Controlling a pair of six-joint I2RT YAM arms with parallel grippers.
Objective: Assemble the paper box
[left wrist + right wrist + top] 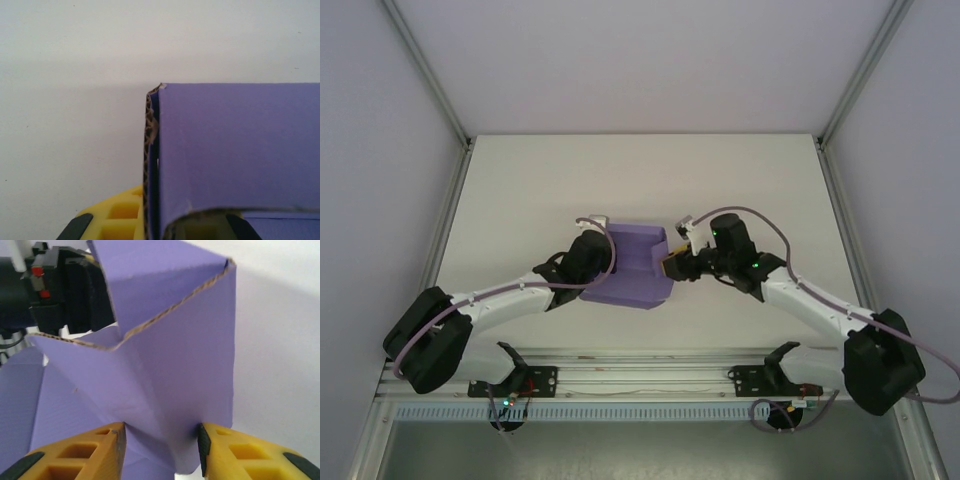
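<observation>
Mid-fold: paper box [635, 278], toward the table [520, 190]'s near edge, is pinched by left gripper [160, 222], flap between right gripper's open fingers. Probably the flap needs to be tucked inward next.

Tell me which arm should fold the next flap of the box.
Right, probably: the right fingers straddle an upright flap of the box, while the left fingers pinch the opposite wall, steadying it.

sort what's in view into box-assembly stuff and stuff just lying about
Part of the job: lavender corrugated-card paper box, partly folded; yellow-fingered left gripper at its wall; yellow-fingered right gripper, card between its fingers.
Just there: white table; metal rail along its near edge.
</observation>
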